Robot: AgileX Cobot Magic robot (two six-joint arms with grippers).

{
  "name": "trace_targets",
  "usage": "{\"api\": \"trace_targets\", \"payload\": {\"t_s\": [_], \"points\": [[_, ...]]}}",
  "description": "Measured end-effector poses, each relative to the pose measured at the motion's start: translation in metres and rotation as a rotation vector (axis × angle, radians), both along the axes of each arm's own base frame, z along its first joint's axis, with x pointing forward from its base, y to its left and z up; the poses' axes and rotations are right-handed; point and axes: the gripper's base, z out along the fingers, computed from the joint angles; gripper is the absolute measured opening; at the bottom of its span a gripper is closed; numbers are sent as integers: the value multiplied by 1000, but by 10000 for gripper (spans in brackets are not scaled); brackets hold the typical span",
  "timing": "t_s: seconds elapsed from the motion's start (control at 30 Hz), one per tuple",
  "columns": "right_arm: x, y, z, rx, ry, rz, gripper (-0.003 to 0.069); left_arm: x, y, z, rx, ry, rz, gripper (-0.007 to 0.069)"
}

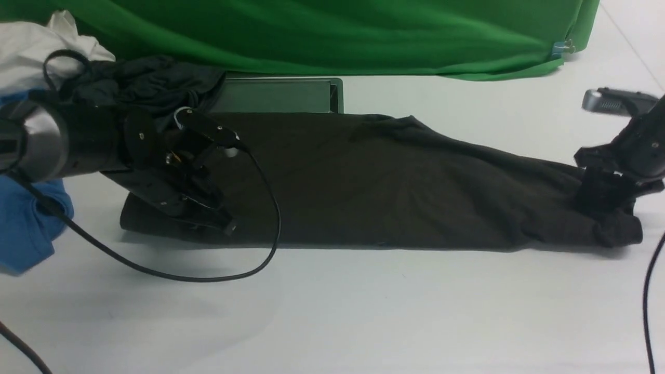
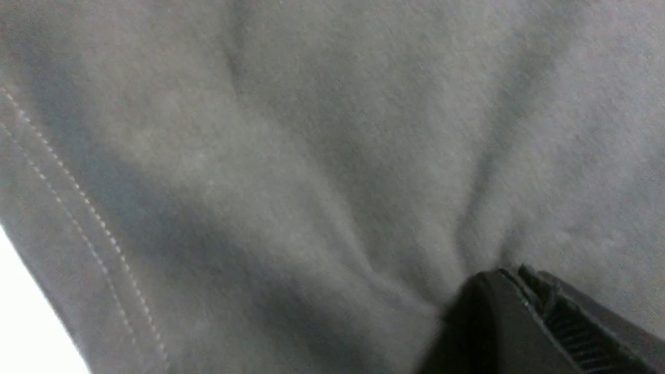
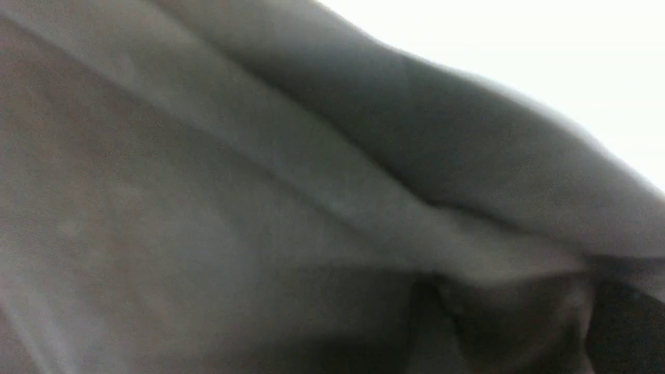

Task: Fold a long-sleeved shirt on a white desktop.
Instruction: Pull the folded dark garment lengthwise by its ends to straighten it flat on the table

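Long-sleeved shirt [image 1: 395, 182] lies as a long band across white desktop [image 1: 363, 311]; my left gripper [image 1: 228, 224] is shut at its left end, my right gripper [image 1: 602, 200] sits at its right end, opening indiscernible.

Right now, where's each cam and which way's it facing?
Front: between left arm and right arm, facing forward at the long-sleeved shirt on the white desktop; left gripper, right gripper at its ends.
Left wrist: on left arm, close on shirt knit; one finger shows.
Right wrist: on right arm, close on shirt folds; no robot part clear.
Shared: all see the shirt.
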Motion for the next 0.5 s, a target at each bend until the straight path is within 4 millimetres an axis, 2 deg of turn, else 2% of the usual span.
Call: {"api": "trace_targets", "payload": {"t_s": [0.03,0.1,0.17,0.2,0.23,0.3,0.37,0.4,0.47,0.5], "points": [[1,1,10,-9,-44,5,420,-2,-3,11,-6,-16,-9,18],[1,2,17,-17,-77,22,449,-5,-10,30,-25,-72,-25,18],[1,4,18,-20,-84,29,463,-8,-18,43,-38,-111,-41,18],[3,7,16,-21,-86,45,475,-18,-35,70,-67,-197,-86,17],[3,7,15,-22,-86,49,477,-19,-37,73,-74,-205,-90,17],[6,9,9,-29,-94,69,482,-36,-57,102,-110,-288,-152,17],[9,10,-4,-33,-87,85,484,-62,-76,136,-167,-378,-222,17],[9,10,-4,-34,-89,86,483,-64,-78,139,-172,-385,-228,17],[11,10,-17,-34,-66,108,482,-98,-87,177,-229,-491,-299,17],[11,10,-17,-34,-67,109,482,-100,-88,179,-234,-497,-303,17]]}}
